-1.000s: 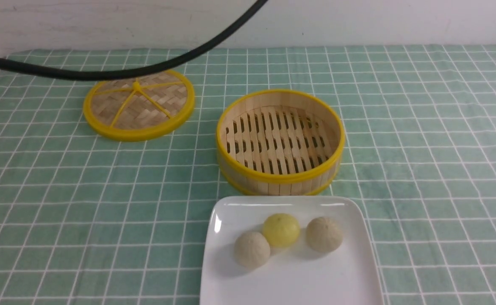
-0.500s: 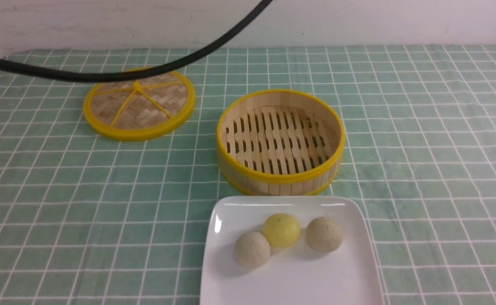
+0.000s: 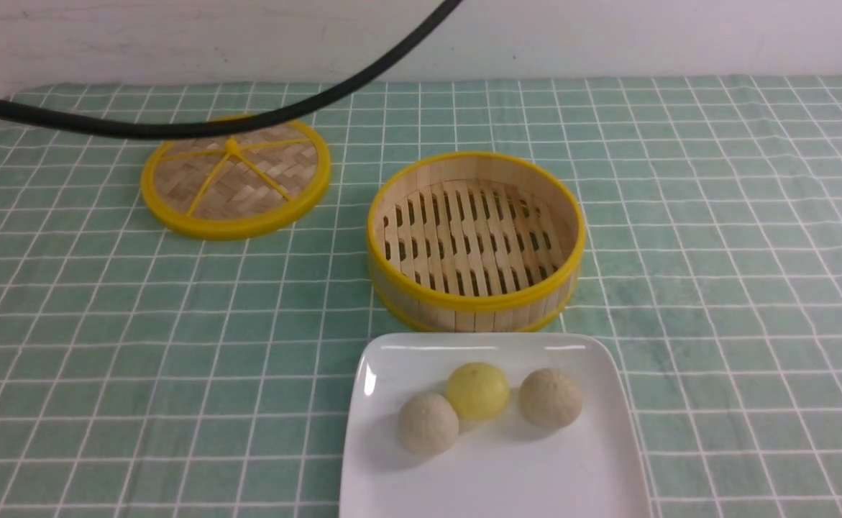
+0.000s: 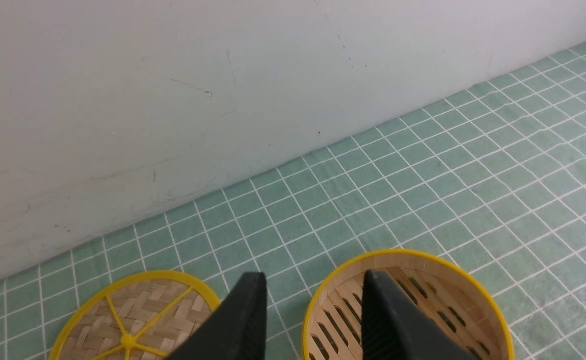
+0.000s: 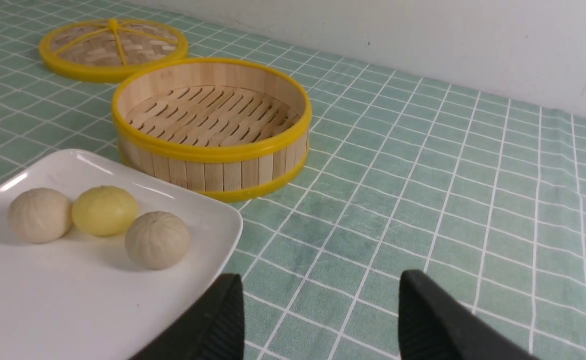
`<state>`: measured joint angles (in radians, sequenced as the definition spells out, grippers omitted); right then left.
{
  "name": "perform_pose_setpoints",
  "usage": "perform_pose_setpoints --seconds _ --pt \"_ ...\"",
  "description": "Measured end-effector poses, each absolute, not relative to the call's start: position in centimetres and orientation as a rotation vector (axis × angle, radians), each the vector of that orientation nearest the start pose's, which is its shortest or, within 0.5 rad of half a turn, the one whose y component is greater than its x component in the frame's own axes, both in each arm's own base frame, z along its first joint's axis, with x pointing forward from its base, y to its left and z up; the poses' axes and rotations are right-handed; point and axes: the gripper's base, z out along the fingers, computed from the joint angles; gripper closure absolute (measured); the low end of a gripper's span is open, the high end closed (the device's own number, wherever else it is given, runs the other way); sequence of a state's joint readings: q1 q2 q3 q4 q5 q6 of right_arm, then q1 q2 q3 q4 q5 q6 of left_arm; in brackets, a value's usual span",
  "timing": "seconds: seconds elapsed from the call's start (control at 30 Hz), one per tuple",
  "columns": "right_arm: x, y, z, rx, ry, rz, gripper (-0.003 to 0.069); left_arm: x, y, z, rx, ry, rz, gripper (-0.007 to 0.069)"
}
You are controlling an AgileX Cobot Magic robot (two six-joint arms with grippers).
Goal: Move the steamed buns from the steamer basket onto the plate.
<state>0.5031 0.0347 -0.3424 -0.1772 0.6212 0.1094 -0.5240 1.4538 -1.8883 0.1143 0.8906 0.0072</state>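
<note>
Three steamed buns lie on the white square plate at the front: a beige one, a yellow one and a beige one. The bamboo steamer basket stands behind the plate with nothing in it. In the right wrist view the plate, the buns and the basket show. My right gripper is open and empty above the cloth beside the plate's corner. My left gripper is open and empty, high above the gap between lid and basket. Neither gripper shows in the front view.
The flat woven lid lies at the back left on the green checked cloth; it also shows in the left wrist view. A black cable hangs across the upper left. A white wall closes the far edge.
The black cable has shifted slightly. The buns, plate, basket and lid have not moved.
</note>
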Motion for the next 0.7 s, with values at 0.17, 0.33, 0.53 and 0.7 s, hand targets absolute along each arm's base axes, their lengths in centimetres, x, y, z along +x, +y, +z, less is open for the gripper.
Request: perform_pose_setpoints --seconds 0.17,0.33,0.53,0.7 --pt "3.2 0.7 26.5 -0.409 1.753 0.243 0.0237 26.1 -14.1 52.0 0.519 1.869 -0.212 0.033" --pt "3.7 1.3 24.2 -0.416 1.823 0.277 0.0237 26.1 -14.2 51.9 0.52 1.871 -0.215 0.033" --pt "3.9 1.7 21.8 -0.4 1.923 0.326 0.0237 26.0 -14.2 51.8 0.522 1.886 -0.22 0.033" --pt "3.9 1.5 21.8 -0.336 1.93 0.305 0.0237 26.0 -14.1 51.6 0.526 1.904 -0.215 0.033"
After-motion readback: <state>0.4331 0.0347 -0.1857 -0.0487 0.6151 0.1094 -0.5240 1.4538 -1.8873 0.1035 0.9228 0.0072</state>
